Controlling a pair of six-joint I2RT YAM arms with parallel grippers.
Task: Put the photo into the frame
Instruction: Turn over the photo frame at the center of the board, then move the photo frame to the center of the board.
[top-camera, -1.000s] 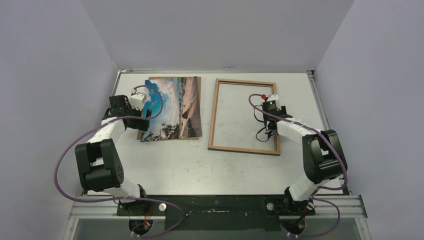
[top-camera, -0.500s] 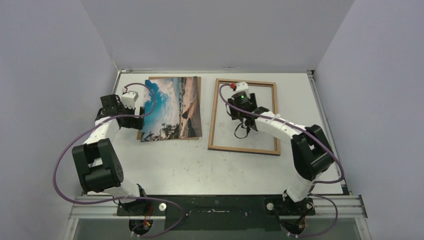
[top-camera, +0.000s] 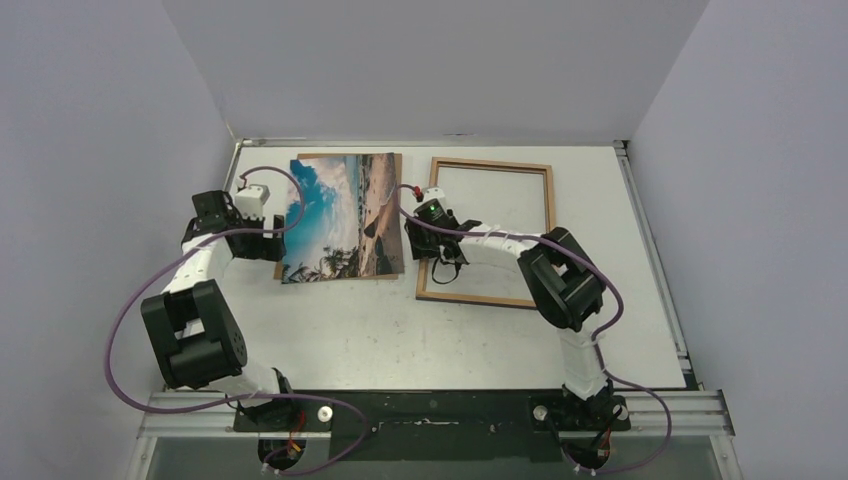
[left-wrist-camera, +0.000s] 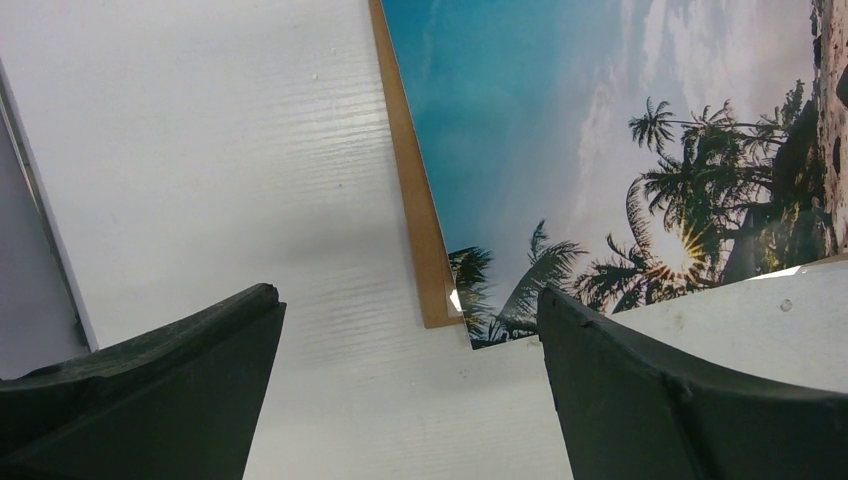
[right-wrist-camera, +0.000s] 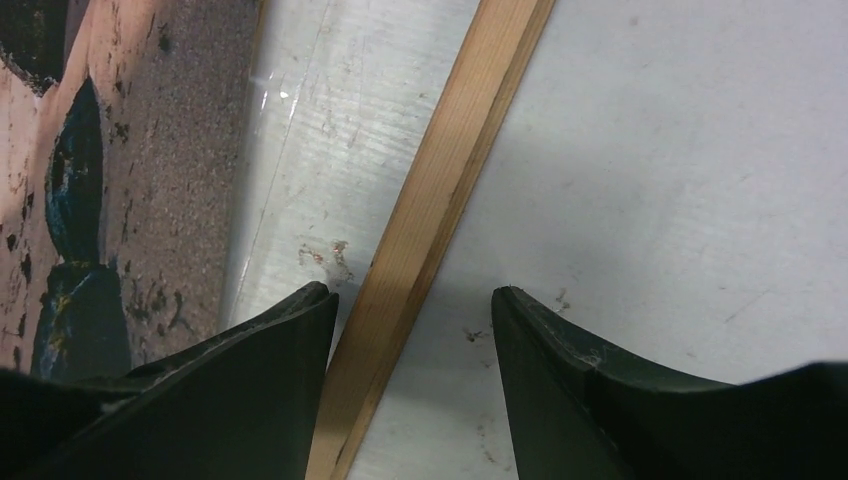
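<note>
From above, the photo (top-camera: 345, 215) lies picture side up on the far left part of the white table (top-camera: 400, 340). It rests on a brown board (top-camera: 340, 155) whose edge shows along its far and left sides. The frame (top-camera: 480, 297) lies flat just right of the photo, its wood-brown side up, and the two do not overlap. The left gripper (top-camera: 272, 245) hovers at the photo's near left corner. The right gripper (top-camera: 432, 255) is over the frame's left rail.

In the left wrist view, the fingers (left-wrist-camera: 150, 390) are spread wide with nothing held between them. The near left corners of the photo (left-wrist-camera: 620, 150) and the board (left-wrist-camera: 415, 200) lie just beyond the fingertips.

In the right wrist view, the fingers (right-wrist-camera: 200, 400) stand apart, one on each side of the frame's (right-wrist-camera: 460, 150) wooden rail, and they do not pinch it. The photo's (right-wrist-camera: 120, 150) sandy edge lies to the left, apart from the rail.
</note>
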